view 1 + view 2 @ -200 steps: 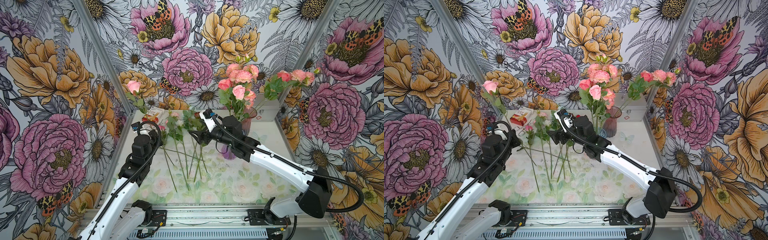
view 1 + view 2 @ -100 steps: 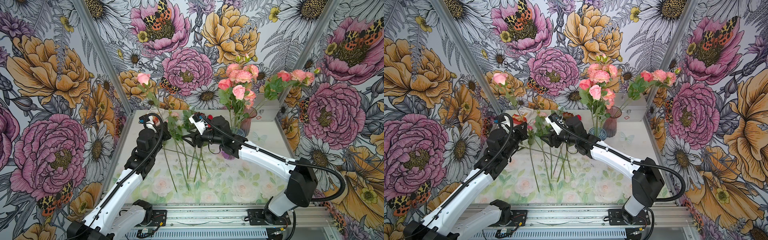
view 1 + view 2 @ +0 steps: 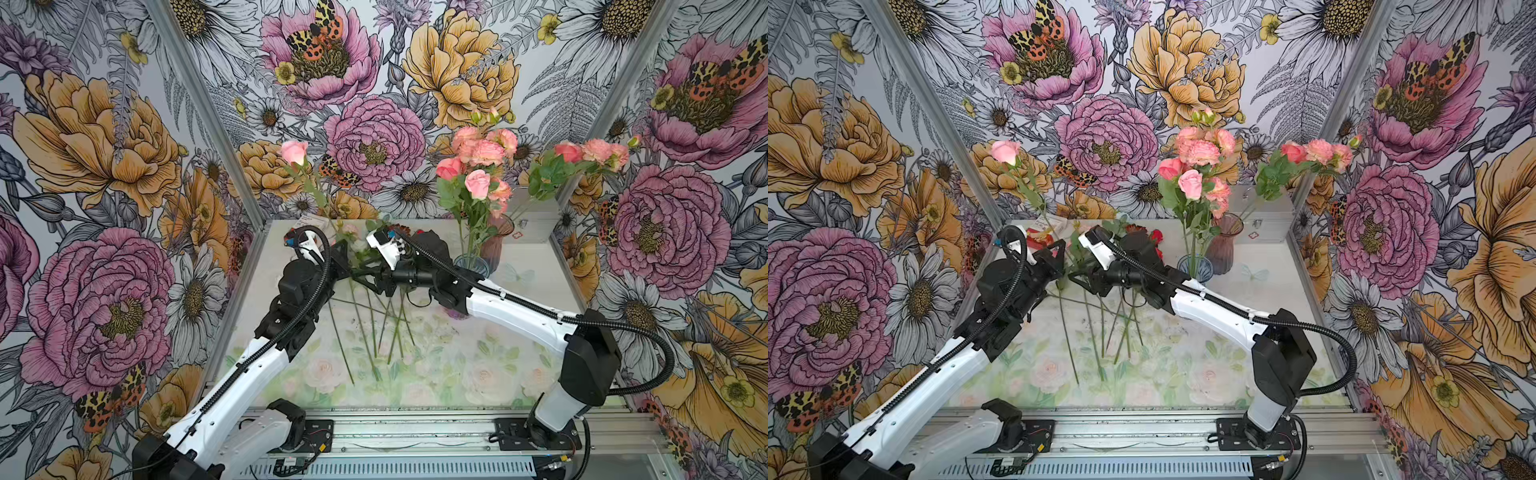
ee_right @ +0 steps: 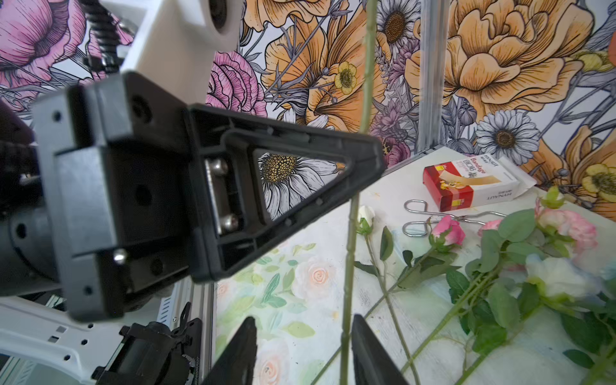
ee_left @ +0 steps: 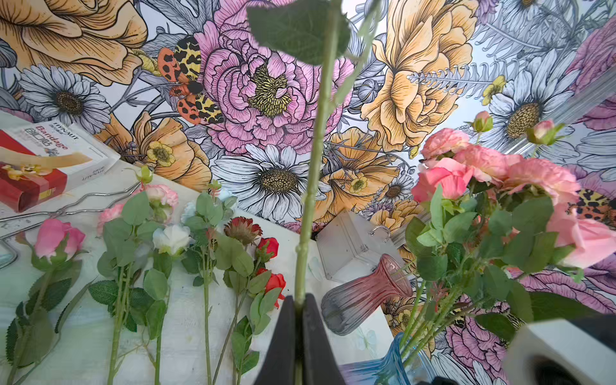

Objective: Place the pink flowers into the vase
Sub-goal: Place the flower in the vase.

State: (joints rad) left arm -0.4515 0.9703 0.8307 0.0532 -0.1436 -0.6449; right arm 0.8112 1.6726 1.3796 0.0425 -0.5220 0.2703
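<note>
Stem of the pink rose (image 3: pixel 295 151), clamped in the left gripper (image 5: pixel 300 300) fingers, runs between the parted right gripper (image 4: pixel 304 320) fingers; contact there is unclear.

Walls with a large printed pattern of purple, orange and white flowers (image 3: pixel 104 145) stand around a surface with a pale print of roses and leaves (image 3: pixel 519 332). In a top view, left of the frame's centre, a red and white cardboard box of bandages (image 3: pixel 1040 241) lies at the far edge, with thin metal wire tongs (image 4: pixel 433 216) just beside it. A pale grey case with a metal latch (image 3: pixel 1262 216) stands right of centre. Red blooms (image 5: pixel 268 246), a dark maroon bloom (image 5: pixel 242 228) and a small white rose (image 5: pixel 171 238) lie on the surface.
</note>
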